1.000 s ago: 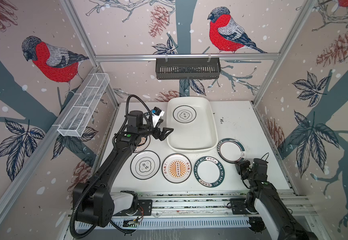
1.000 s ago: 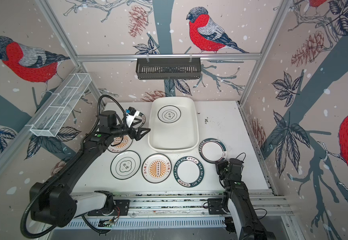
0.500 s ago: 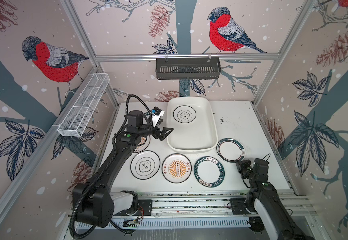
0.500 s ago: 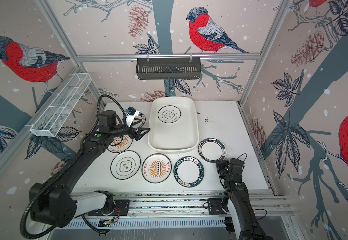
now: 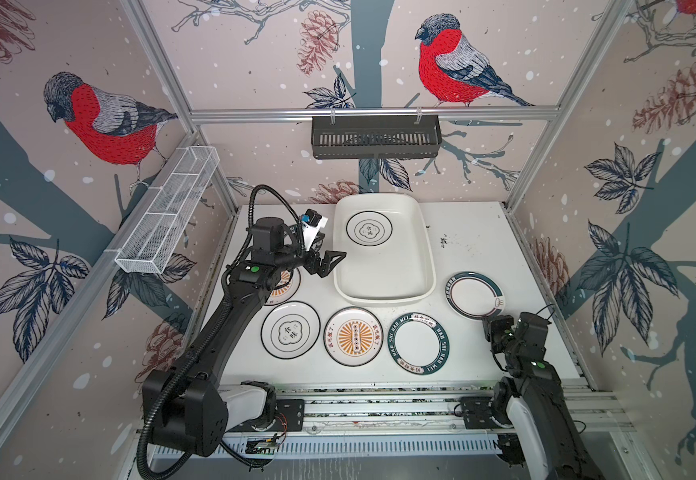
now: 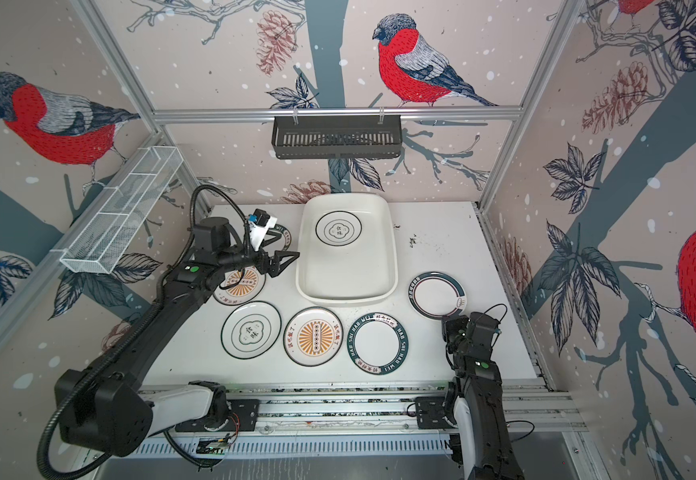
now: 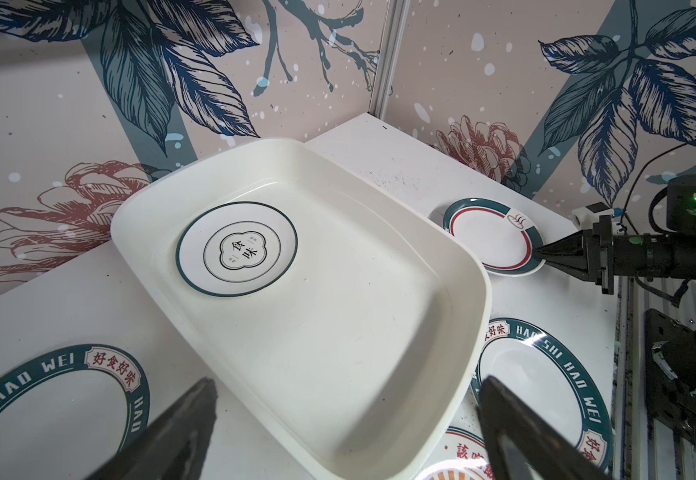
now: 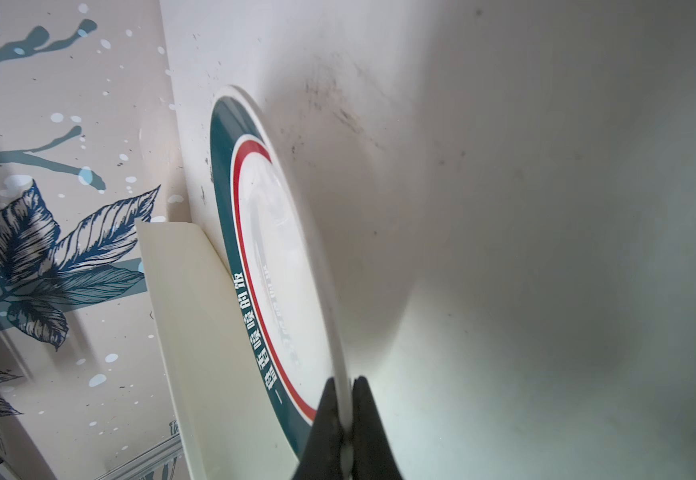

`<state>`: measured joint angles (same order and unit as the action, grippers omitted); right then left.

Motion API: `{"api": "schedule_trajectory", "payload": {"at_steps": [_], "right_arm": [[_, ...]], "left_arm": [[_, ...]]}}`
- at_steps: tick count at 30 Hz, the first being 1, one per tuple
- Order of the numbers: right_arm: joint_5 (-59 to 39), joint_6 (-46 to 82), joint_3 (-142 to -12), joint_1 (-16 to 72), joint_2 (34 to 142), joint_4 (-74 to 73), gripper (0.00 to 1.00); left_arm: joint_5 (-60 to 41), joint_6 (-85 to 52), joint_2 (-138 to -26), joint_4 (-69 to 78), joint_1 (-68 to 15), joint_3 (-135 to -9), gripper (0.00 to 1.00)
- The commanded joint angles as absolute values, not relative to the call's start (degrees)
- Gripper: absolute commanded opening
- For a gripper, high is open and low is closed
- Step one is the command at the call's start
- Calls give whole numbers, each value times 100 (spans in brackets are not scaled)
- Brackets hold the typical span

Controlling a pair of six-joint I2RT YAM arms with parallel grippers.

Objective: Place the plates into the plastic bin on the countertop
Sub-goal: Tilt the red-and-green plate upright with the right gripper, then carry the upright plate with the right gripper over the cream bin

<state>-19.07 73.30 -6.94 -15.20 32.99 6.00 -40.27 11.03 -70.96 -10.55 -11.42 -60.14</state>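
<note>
The white plastic bin [image 5: 383,297] [image 6: 346,298] stands on the countertop [image 5: 475,237] with one cloud-emblem plate [image 5: 369,230] [image 7: 236,248] in its far half. My right gripper [image 5: 488,322] [image 8: 343,384] is shut on the near rim of a teal-and-red-rimmed plate [image 5: 474,294] [image 8: 280,257], right of the bin. My left gripper [image 5: 334,262] [image 7: 346,395] hangs open at the bin's left rim, holding nothing. In front of the bin lie a cloud-emblem plate [image 5: 290,329], an orange sunburst plate [image 5: 353,336] and a teal lettered plate [image 5: 418,343].
Another orange sunburst plate [image 6: 240,286] lies partly under my left arm, and a teal lettered plate [image 6: 285,235] sits behind that wrist. A black slatted basket [image 5: 375,137] hangs on the back wall. A white wire-mesh basket [image 5: 167,216] hangs on the left wall.
My right gripper has edged forward and closed the last bit onto the rim of the teal-and-red plate. The left arm has risen slightly.
</note>
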Motion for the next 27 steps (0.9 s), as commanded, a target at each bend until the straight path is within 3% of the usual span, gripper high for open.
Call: {"api": "schedule_trajectory", "payload": {"at_steps": [1, 27], "right_arm": [[-1996, 7076, -905, -1609, 3301, 581, 1], [-2055, 6079, -2984, -1392, 4337, 624, 1]], "left_arm": [[-4053, 1223, -7073, -1140, -1146, -6107, 97], [-3969, 1298, -6947, -1560, -1151, -6242, 97]]}}
